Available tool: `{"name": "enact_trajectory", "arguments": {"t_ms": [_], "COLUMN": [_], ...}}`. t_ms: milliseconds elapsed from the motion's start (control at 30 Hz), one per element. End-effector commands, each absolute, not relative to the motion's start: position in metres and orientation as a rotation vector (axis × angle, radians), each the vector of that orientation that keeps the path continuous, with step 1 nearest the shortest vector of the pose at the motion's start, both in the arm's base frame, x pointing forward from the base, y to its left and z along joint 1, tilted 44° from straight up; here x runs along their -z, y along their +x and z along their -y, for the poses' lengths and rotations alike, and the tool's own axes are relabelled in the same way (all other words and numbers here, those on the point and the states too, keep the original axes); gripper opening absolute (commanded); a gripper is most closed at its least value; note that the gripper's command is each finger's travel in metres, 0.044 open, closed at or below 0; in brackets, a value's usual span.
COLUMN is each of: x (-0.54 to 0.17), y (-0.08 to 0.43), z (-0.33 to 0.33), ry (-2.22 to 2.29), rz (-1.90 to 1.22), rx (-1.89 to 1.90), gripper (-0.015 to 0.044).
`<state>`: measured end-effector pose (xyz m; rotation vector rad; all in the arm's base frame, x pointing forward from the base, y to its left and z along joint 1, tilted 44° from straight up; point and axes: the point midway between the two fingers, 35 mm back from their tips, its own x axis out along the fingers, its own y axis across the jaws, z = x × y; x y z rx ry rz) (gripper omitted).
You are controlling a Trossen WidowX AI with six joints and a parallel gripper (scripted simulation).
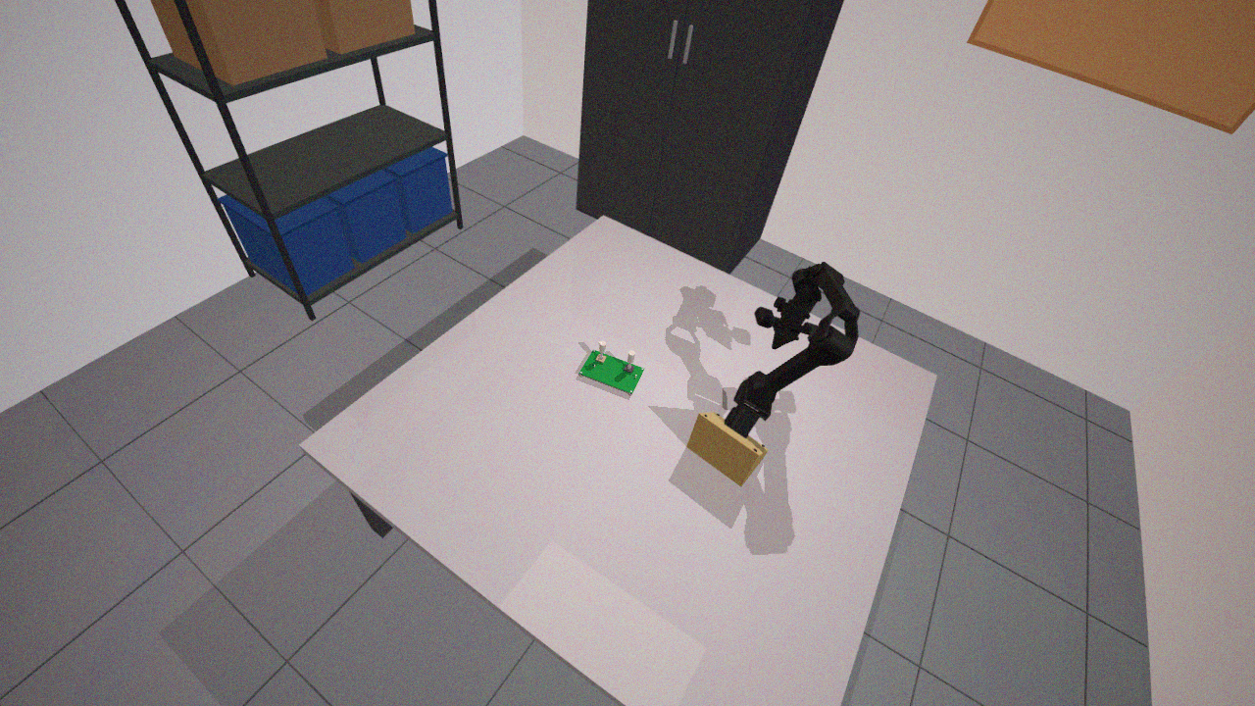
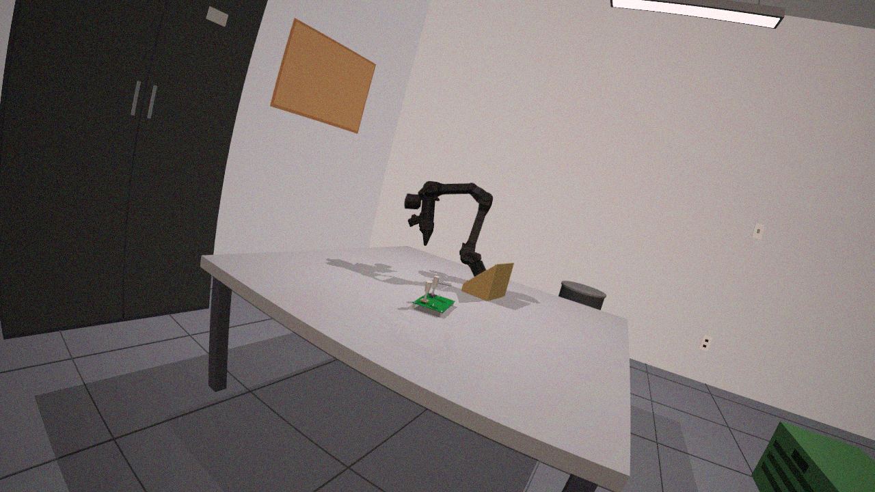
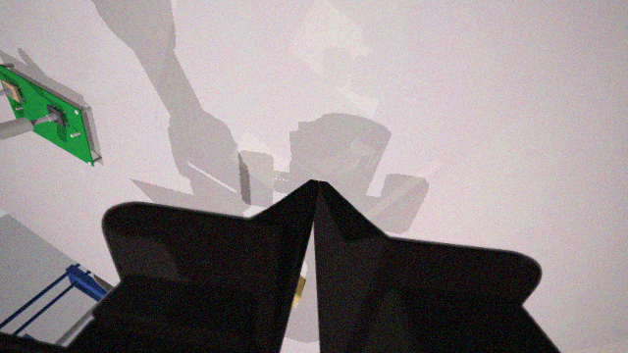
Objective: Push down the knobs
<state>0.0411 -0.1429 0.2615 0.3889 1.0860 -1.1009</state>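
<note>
The green circuit board (image 1: pixel 605 378) (image 2: pixel 443 306) (image 3: pixel 36 101) stands on short legs on the table. One pale knob (image 1: pixel 630 355) (image 2: pixel 435 281) (image 3: pixel 15 128) stands high over the dark potentiometer (image 3: pixel 57 116); bare shaft shows between them in the wrist view. The other pale knob (image 1: pixel 602 345) (image 2: pixel 428 287) stands over the tan potentiometer (image 3: pixel 12 91); it is mostly cut off in the wrist view, and its gap is too small to tell. My gripper (image 1: pixel 776 345) (image 2: pixel 426 244) (image 3: pixel 317 189) is shut and empty, pointing down, high above the table and off to the arm's side of the board.
A tan wedge-shaped block (image 1: pixel 725 451) (image 2: pixel 489 284) stands at the arm's base on the pale table (image 1: pixel 491 438) (image 2: pixel 526 367). A dark cabinet (image 1: pixel 693 114) (image 2: pixel 91 183) and a shelf with blue bins (image 1: pixel 302 250) stand beyond the table.
</note>
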Motion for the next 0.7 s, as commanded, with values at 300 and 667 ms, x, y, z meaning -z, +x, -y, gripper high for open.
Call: {"name": "enact_trajectory", "arguments": {"t_ms": [300, 667], "x": [-0.246, -0.211], "y": [0.130, 0.223], "z": [0.166, 0.144], "ry": [0.223, -0.004], "rz": [-1.314, -1.491], "rx": [0.843, 0.667], "gripper": [0.0000, 0.0000]}}
